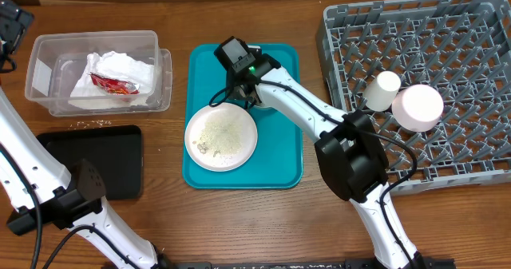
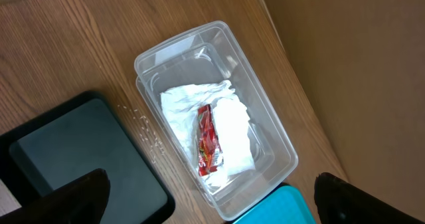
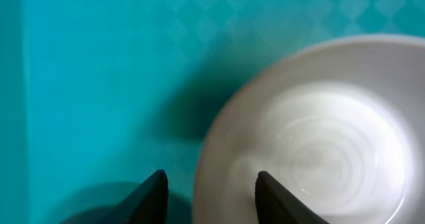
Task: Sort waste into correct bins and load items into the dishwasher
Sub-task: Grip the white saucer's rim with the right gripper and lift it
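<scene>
A teal serving tray (image 1: 204, 73) lies flat near the middle of the wooden desk (image 1: 239, 221), its corners rounded and its rim raised. Close up, its floor shows a faint diamond pattern. The desk top is brown with visible grain. Beyond one desk edge is a plain tan surface (image 2: 372, 64).

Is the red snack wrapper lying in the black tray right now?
No, the red snack wrapper lies on the napkin inside the clear tub, with the black tray beside it.

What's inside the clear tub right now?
The clear tub holds a crumpled white napkin with a red wrapper on top; anything beneath the napkin is hidden.
</scene>
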